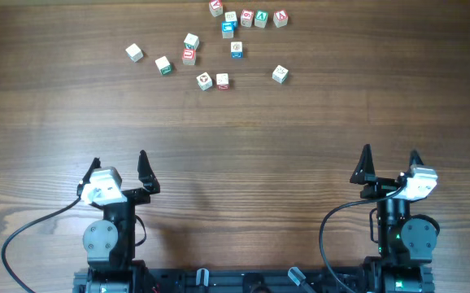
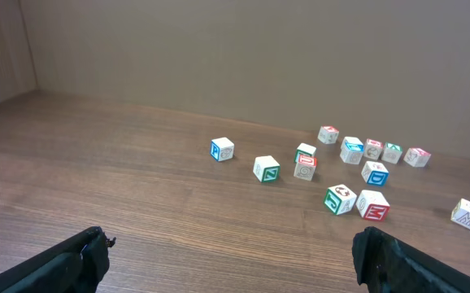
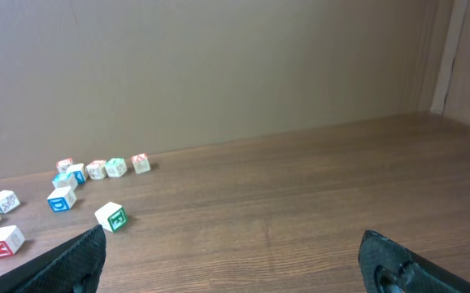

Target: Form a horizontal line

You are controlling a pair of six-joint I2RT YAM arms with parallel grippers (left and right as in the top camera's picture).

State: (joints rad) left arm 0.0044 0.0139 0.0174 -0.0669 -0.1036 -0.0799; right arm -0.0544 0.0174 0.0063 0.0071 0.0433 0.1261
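Wood-grain table fills the overhead view. Near its far edge lies the horizontal line: three small letter cubes side by side, marked red, green and red. A pale cube sits just beside the row's left end, with a blue cube touching its near side and a red cube a little farther back.

Counted from above, there are fourteen cubes in all: the three in the line and eleven loose cubes spread nearer and to the left.

The left wrist view takes in the line and almost the whole scatter against a plain beige wall, though the pale and blue cubes overlap there. The right wrist view shows the line far off at its left side, and its frame edge cuts off the leftmost cubes. The overhead alone shows both arms and their black cables.

The left gripper sits at the near edge of the table, well apart from every cube. Its jaws are spread fully wide, holding and touching nothing. The right gripper sits opposite it, equally wide and empty. In each wrist view the dark fingers stand at the frame's lower corners, with bare wood between them.
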